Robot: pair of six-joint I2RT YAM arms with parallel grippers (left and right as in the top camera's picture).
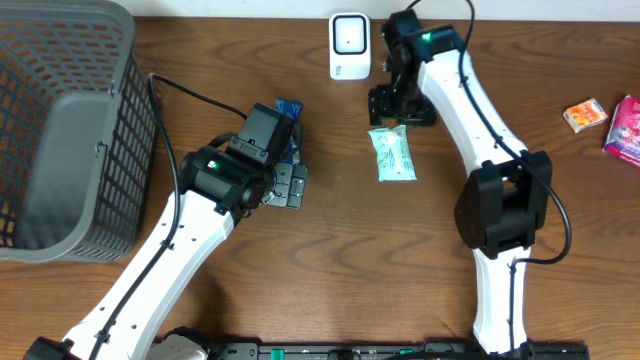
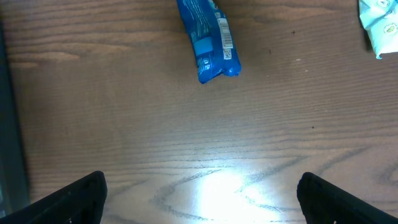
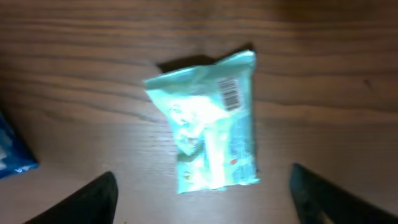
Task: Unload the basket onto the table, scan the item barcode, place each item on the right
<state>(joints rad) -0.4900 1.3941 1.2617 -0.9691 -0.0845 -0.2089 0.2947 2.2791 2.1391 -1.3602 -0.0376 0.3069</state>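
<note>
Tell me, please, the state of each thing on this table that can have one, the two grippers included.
left gripper: open, holding nothing.
right gripper: open, holding nothing, above the green packet.
green packet: lying flat on the table, barcode up.
blue packet: lying on the table, barcode visible.
white scanner: at the table's far edge, untouched.
basket: upright, at the table's left end.
orange box: lying on the table, untouched.

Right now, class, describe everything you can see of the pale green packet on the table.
The pale green packet is a soft-looking, crinkly plastic pouch with white print and a small barcode facing up near one corner. It lies flat, slightly askew, on the wooden table; nothing but the table touches it.
</note>
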